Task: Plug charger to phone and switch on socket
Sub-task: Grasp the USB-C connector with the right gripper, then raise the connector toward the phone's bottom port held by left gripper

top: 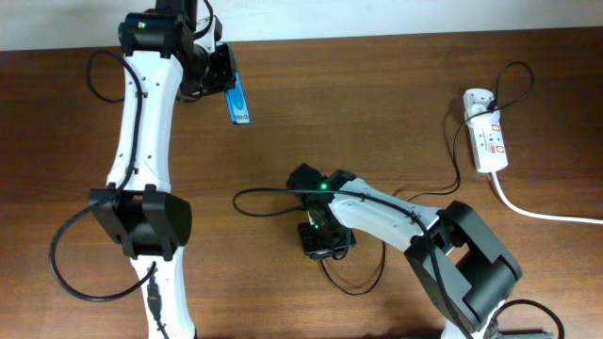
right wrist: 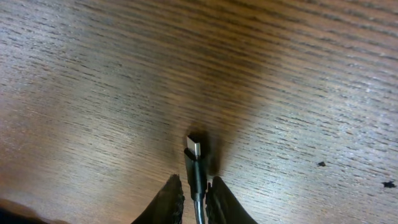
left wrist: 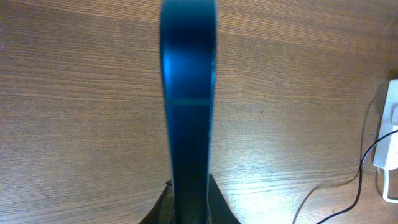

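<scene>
Phone [top: 241,104] in left hand [top: 229,83], right hand [right wrist: 193,198] closing on charger; socket [top: 488,141] well apart.

Figure. The table [top: 377,104] beneath me: brown wood, with fine grain running across it.
Its far edge meets a pale strip [top: 396,14] along the top of the overhead view. In my right wrist view, two small dark specks [right wrist: 321,164] mark the wood at lower right.

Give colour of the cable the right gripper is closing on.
The charger is black, silver plug tip; right wrist view shows it best.
</scene>
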